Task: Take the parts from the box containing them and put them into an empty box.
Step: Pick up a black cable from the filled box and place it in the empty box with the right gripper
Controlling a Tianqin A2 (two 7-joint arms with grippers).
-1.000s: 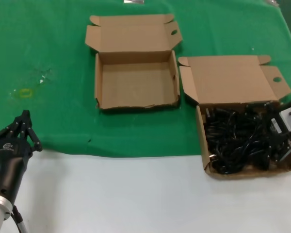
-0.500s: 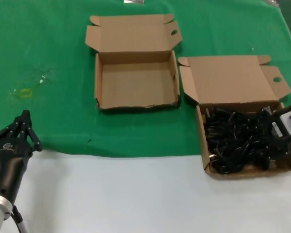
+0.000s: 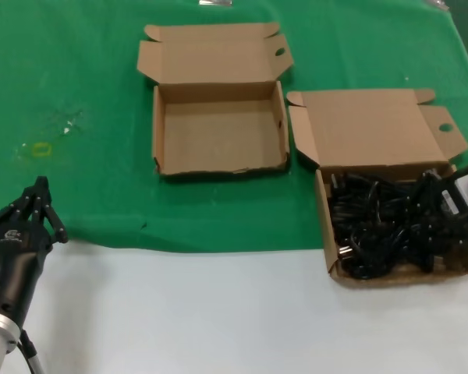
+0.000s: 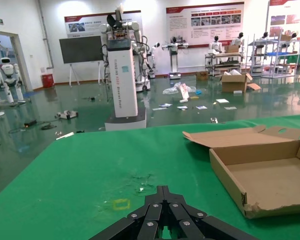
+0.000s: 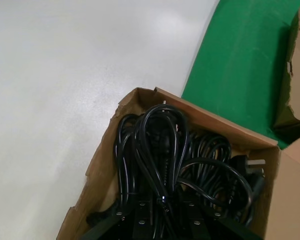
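The box containing the parts (image 3: 405,274) stands at the right, its lid (image 3: 366,128) laid open. It is full of tangled black cords (image 3: 378,226), also seen in the right wrist view (image 5: 157,135). My right gripper (image 3: 446,209) is at that box's right end, closing on a cord loop (image 5: 162,202) in the pile. The empty box (image 3: 218,167), with a nicked front wall, lies open at the middle back and also shows in the left wrist view (image 4: 240,185). My left gripper (image 3: 39,199) is shut and parked at the near left (image 4: 163,189).
A green cloth (image 3: 86,78) covers the back of the table and ends about where the full box's front half begins. The bare white tabletop (image 3: 179,312) lies in front. A small yellow mark (image 3: 40,148) is on the cloth at the left.
My right gripper has moved slightly down into the pile, closing on a cord loop. The left arm has not moved.
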